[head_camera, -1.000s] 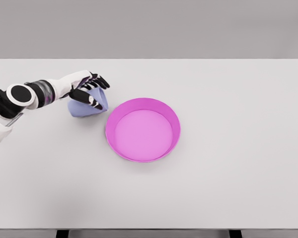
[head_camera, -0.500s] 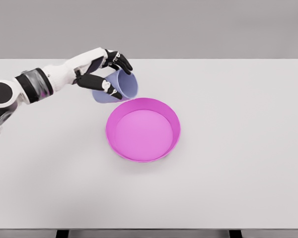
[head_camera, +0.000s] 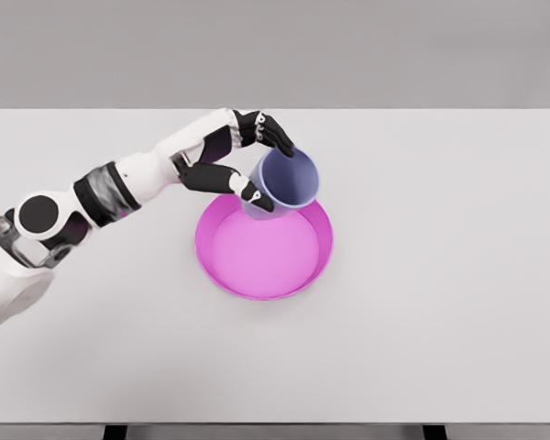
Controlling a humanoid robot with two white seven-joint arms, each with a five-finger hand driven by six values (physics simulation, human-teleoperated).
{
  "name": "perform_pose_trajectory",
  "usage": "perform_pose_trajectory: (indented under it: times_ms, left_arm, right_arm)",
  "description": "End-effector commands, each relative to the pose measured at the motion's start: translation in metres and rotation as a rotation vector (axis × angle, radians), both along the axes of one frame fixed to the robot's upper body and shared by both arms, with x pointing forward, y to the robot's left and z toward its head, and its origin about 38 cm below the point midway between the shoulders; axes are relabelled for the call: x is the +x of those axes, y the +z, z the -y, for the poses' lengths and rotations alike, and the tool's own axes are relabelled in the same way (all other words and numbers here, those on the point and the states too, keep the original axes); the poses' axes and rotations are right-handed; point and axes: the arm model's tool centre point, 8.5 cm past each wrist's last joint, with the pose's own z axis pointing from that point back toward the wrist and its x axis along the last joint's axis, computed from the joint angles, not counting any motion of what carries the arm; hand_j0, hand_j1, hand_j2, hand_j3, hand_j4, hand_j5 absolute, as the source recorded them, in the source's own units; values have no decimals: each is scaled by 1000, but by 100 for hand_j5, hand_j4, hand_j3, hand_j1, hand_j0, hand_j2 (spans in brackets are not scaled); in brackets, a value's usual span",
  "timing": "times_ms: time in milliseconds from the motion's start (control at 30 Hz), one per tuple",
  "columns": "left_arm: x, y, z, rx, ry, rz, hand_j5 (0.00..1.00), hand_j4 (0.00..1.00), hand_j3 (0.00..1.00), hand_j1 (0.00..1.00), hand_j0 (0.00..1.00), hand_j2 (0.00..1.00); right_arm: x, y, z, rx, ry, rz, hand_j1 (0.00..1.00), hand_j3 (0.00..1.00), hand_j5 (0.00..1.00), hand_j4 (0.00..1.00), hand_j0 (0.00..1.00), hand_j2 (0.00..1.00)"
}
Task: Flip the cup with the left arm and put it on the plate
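A lavender cup [head_camera: 284,181] hangs above the far rim of the magenta plate [head_camera: 304,275], mouth turned up and toward the camera, slightly tilted. My left hand [head_camera: 255,167] is shut on the cup from its left side, thumb below and fingers over the top edge. The left arm stretches in from the lower left across the table. The plate holds nothing inside. The right arm does not show.
The white table [head_camera: 440,321] spreads wide around the plate, with its far edge against a grey wall and its front edge near the bottom of the view.
The left hand has carried the cup rightward from the table's left side to above the plate's far rim, turning its mouth upward on the way.
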Motion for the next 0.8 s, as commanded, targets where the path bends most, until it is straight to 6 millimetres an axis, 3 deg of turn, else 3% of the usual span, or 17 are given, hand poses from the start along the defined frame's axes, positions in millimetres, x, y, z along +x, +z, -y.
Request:
perform_pose_trajectory:
  times_ms: [0,400,667,767]
  left_arm:
    - [0,4,2,-47,-5,-13,51,51,51,51,51,51]
    - [-11,-18,1,-288,2,-128,53,53,53,53,53,53]
    - [4,-57,-17,-297,114,-193,53,53,53,53,53,53]
    - [1,-68,-14,-295,118,-215,53,53,53,53,53,53]
  right_arm:
    - [0,0,0,0,1,1,100,100,100,100,100,100]
    - [0,0,0,0,1,1,100,100,100,100,100,100]
    - [0,0,0,0,1,1,100,100,100,100,100,100]
    - [0,0,0,0,1,1,100,100,100,100,100,100]
